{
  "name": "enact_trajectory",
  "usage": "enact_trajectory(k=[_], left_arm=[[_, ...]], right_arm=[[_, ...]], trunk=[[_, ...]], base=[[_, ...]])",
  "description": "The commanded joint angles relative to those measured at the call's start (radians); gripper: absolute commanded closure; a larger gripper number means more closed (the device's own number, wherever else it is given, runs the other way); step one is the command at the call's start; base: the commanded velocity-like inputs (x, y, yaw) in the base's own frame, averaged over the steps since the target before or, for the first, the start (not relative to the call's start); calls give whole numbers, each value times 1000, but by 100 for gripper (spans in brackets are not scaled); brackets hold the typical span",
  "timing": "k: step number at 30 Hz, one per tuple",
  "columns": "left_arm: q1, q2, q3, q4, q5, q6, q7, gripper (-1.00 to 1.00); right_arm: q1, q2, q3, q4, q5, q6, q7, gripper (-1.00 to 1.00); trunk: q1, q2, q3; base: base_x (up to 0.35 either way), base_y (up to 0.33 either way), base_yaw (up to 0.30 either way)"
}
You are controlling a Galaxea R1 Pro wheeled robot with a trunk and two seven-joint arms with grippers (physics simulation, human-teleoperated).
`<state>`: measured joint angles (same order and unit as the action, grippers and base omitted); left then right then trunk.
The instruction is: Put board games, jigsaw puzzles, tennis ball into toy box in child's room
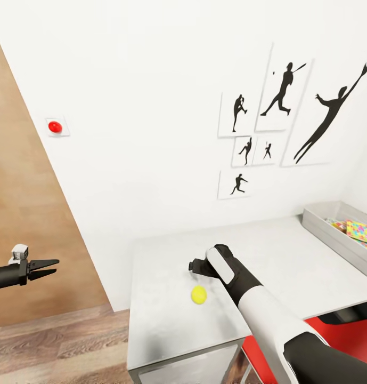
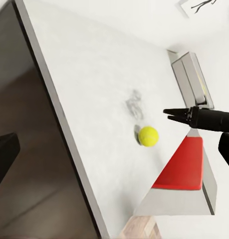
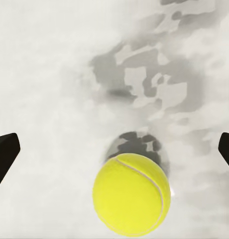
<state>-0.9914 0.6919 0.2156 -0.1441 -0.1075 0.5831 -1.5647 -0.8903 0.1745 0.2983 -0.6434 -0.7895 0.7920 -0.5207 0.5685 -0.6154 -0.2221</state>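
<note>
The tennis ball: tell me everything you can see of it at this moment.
The tennis ball is bright yellow-green with a pale curved seam and a fuzzy, felt-like look. It rests alone on the mottled white table, near its front left part, casting a small dark shadow. Nothing grips it: the right claw hovers just above and beside it, its dark fingertips spread wide on either side, not touching. The grey toy box stands far off at the table's right end.

The tennis ball (image 1: pixel 198 294) is bright yellow with a pale curved seam; the counter (image 1: pixel 167 320) is mottled pale grey. The toy box (image 1: pixel 332 234) is grey and holds a multicoloured jigsaw pattern. The wall is white with black athlete silhouettes (image 1: pixel 282 89) and a red button (image 1: pixel 55 127); the chair seat (image 2: pixel 184 167) is red
</note>
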Motion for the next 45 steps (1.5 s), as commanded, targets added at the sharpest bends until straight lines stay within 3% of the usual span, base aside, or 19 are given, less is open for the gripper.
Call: enact_trajectory(k=[1,45], left_arm=[[-1,0,7,0,-11,11,-6,-100],[-1,-1,7,0,-9,11,-6,-100]], right_arm=[[-1,0,2,-1,-9,1,-9,-100],[0,0,1,27,-9,2,-7,-100]], trunk=[[0,-2,-3],[0,-2,-76]], base=[[0,0,0],[-27,0,0]])
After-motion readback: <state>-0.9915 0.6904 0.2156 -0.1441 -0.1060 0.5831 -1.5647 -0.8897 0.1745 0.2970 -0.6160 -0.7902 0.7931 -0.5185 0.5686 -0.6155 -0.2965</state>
